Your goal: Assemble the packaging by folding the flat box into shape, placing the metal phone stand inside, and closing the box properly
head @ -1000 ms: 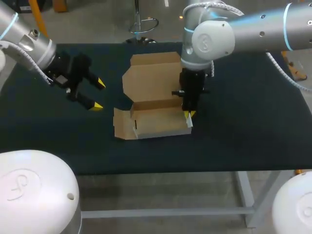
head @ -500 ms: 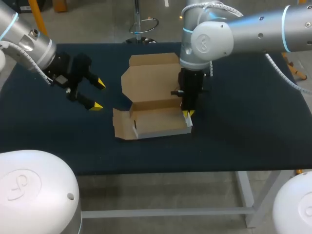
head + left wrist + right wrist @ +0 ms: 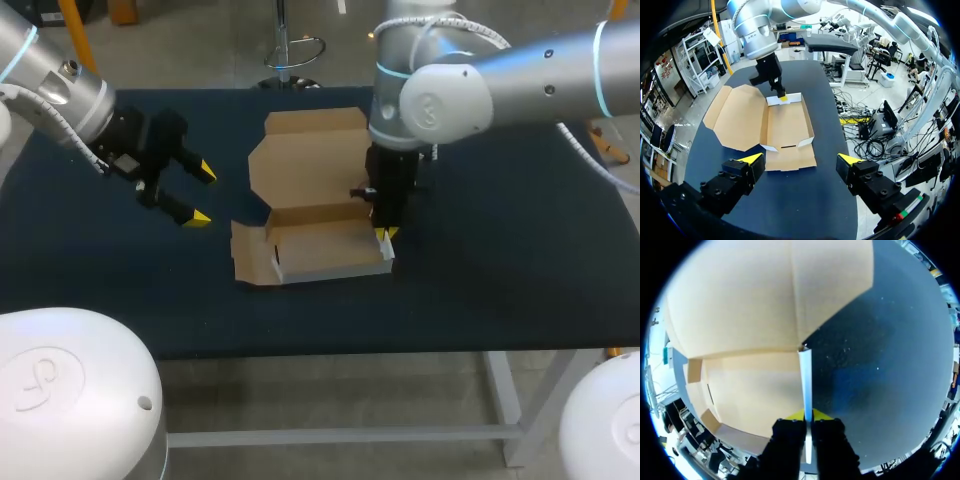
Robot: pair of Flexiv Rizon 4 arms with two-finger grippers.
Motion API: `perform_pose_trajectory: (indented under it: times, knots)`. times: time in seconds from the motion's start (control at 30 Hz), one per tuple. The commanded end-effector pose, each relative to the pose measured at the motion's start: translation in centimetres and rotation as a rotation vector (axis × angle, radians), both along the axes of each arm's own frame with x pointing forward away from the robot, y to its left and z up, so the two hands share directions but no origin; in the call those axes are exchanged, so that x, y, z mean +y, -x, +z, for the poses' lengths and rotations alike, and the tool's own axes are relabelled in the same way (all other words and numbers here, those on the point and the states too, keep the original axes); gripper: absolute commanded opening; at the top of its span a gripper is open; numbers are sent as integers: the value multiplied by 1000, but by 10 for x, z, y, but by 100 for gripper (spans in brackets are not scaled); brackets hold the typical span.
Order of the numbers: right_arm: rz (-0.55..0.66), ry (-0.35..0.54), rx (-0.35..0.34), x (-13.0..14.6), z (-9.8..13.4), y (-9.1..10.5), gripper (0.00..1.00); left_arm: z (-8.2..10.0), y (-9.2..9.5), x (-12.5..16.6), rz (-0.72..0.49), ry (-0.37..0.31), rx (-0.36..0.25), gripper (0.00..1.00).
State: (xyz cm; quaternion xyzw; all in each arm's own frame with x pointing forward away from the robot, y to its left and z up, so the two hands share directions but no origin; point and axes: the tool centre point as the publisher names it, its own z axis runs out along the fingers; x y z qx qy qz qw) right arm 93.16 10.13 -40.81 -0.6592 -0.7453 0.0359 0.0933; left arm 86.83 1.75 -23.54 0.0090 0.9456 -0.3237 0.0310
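A brown cardboard box (image 3: 305, 175) lies in the middle of the table, its lid flat toward the far side and its tray (image 3: 325, 250) partly folded up with the walls raised. My right gripper (image 3: 384, 233) points straight down at the tray's right end. In the right wrist view it (image 3: 808, 416) is shut on the thin upright side flap (image 3: 805, 375), seen edge-on. My left gripper (image 3: 203, 194) hangs open to the left of the box, nothing between its fingers (image 3: 752, 160); the box (image 3: 787, 125) lies ahead of it. No metal phone stand is in view.
The box sits on a dark blue table (image 3: 500, 280). The tray's front wall stands about a hand's width from the table's front edge (image 3: 400, 350). My right arm (image 3: 450, 90) reaches in over the table's far right part.
The right gripper and the flap it pinches have shifted slightly left, and the box has moved a little with them. The left arm has stayed still.
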Motion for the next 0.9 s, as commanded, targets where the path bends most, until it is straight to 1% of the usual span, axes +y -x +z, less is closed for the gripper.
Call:
perform_pose_trajectory:
  times: [0.03, 0.17, 0.33, 0.5, 0.57, 0.63, 0.77, 0.9]
  knots:
    - [-5, -2, -45, 0, -5, 5, 7, 0, 0, 0, 0, -3, 1, 100]
    - [-11, 5, -71, 0, -6, 4, 7, 0, 0, 0, 0, -3, 1, 100]
    - [-12, 7, -108, 2, -8, 4, 13, 0, 0, 0, 0, -3, 1, 100]
    - [-15, 12, -141, 3, -11, 2, 12, 0, 0, 0, 0, -3, 1, 100]
    - [-14, 11, -147, 3, -13, 2, 13, 0, 0, 0, 0, -3, 1, 100]
    - [-17, 14, -156, 4, -14, 2, 12, 0, 0, 0, 0, -3, 1, 100]
    - [-16, 15, -179, 4, -16, 1, 13, 0, 0, 0, 0, -3, 1, 100]
    - [-17, 14, -183, 3, -19, 0, 13, 0, 0, 0, 0, -3, 1, 100]
